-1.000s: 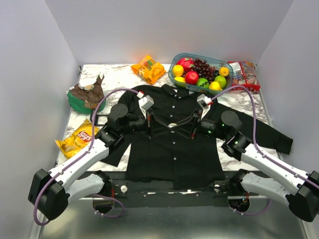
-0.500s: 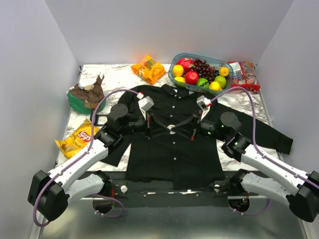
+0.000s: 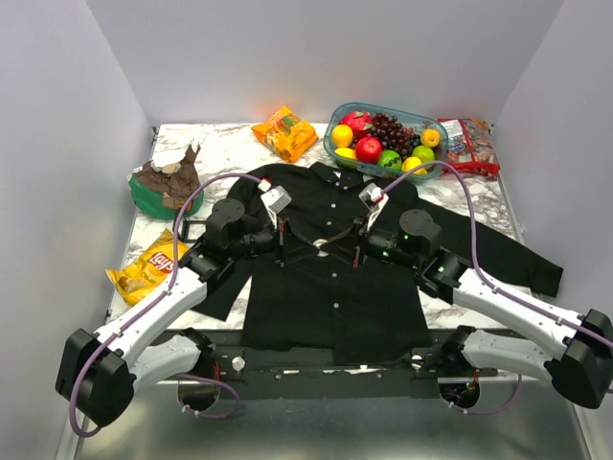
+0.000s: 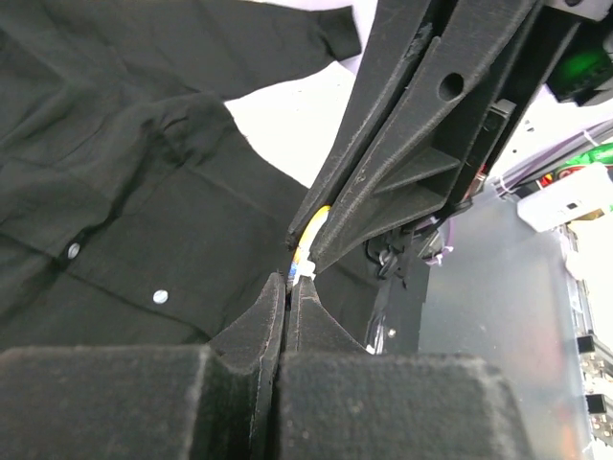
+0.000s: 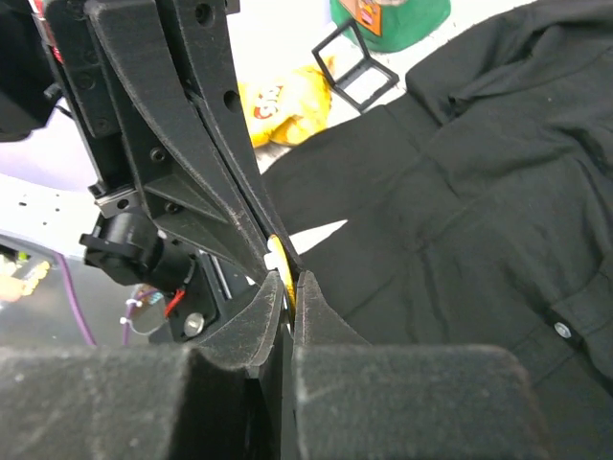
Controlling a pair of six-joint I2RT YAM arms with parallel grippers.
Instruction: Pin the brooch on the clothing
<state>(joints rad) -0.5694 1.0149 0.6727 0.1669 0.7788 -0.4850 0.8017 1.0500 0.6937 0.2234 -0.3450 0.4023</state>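
A small pale gold brooch (image 4: 310,237) sits at the centre of the overhead view, lifted above the chest of a black shirt (image 3: 326,297). Two robot grippers meet on it tip to tip. The left gripper (image 4: 290,285) has its jaws pressed together on the brooch's lower edge. The right gripper (image 5: 288,281) pinches the disc from the other side, with no gap between its jaws.

This looks like the step of readying the brooch in the air, not yet fastening it. Next, the pin probably has to be opened and brought down to the cloth. That calls for fine, steady work by both arms, and the shirt is loose fabric that may bunch.

The shirt lies flat, buttoned, sleeves spread, on a marbled white table (image 3: 225,134). Along the top of the frame are an orange snack bag (image 3: 284,131), a tub of fruit (image 3: 337,144) and a red packet (image 3: 467,142). At left are a green and brown bag and a yellow chip bag (image 3: 151,265). Plain pale walls enclose the table.
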